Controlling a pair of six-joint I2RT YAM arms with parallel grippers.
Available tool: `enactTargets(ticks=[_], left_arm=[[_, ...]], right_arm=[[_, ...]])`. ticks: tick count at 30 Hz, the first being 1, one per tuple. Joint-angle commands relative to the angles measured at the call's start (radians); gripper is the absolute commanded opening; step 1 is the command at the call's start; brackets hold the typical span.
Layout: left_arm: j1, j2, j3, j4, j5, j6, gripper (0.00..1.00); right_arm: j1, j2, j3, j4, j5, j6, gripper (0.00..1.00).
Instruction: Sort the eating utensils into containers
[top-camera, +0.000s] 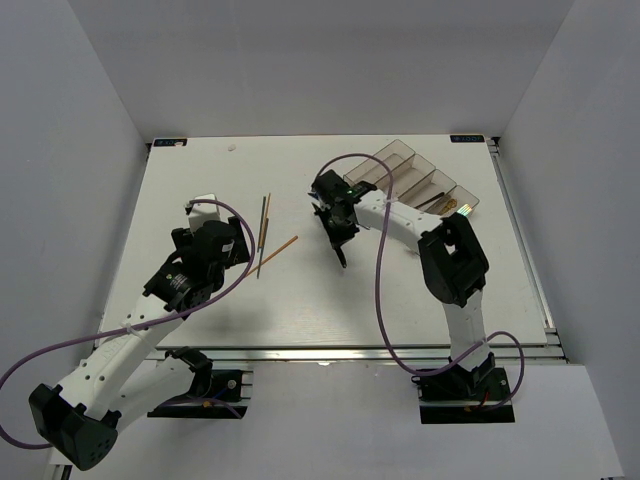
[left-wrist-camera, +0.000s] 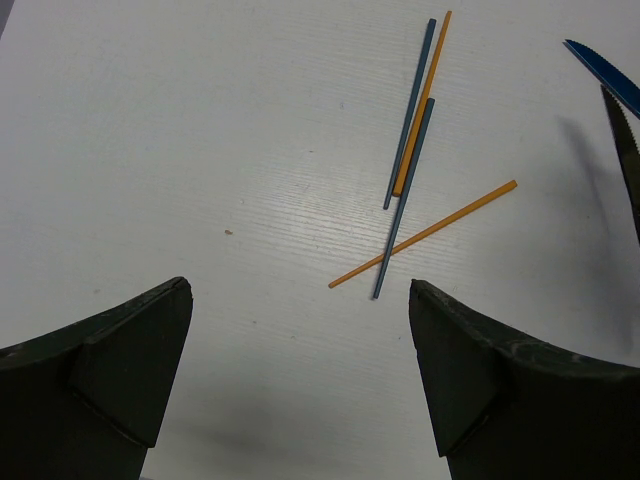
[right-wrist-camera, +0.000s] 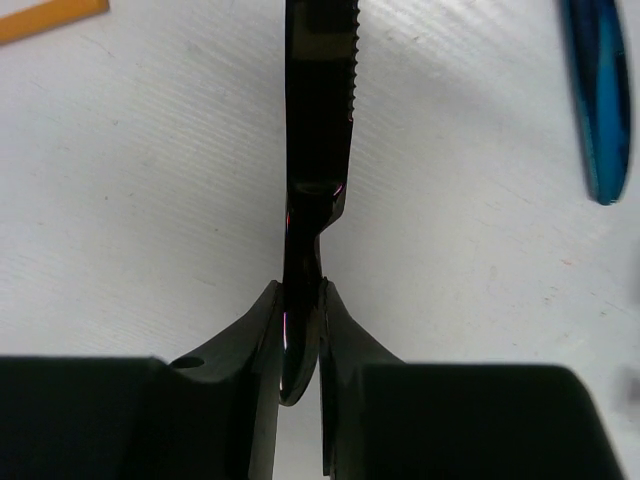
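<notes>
Right wrist: pincer (right-wrist-camera: 298, 292) pinches a glossy black knife (right-wrist-camera: 318, 100) (serrated edge).

The right gripper (right-wrist-camera: 300, 305) is closed on the handle end of a black knife (right-wrist-camera: 318, 120). The knife points away from the gripper, with its toothed edge on the right side. Far right of the knife lies a blue knife (right-wrist-camera: 598, 100) on the white table (right-wrist-camera: 150, 200). An orange chopstick (right-wrist-camera: 50, 18) shows at the upper left of the black knife.
</notes>
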Motion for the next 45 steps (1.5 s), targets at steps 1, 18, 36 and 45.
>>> enactTargets(ticks=[1, 18, 36, 45], left_arm=[[0.003, -0.017, -0.006, 0.009, -0.001, 0.004, 0.98], [0.003, -0.023, -0.009, 0.009, -0.002, 0.004, 0.98], [0.003, -0.024, -0.009, 0.009, -0.002, 0.003, 0.98], [0.003, -0.026, -0.009, 0.01, -0.001, 0.004, 0.98]], right_arm=[[-0.051, -0.11, 0.028, 0.03, -0.004, 0.021, 0.0], [-0.451, -0.141, 0.048, 0.315, -0.07, 0.312, 0.0], [-0.533, -0.148, -0.203, 0.627, 0.059, 0.684, 0.0], [-0.531, -0.112, -0.169, 0.607, 0.032, 0.682, 0.0]])
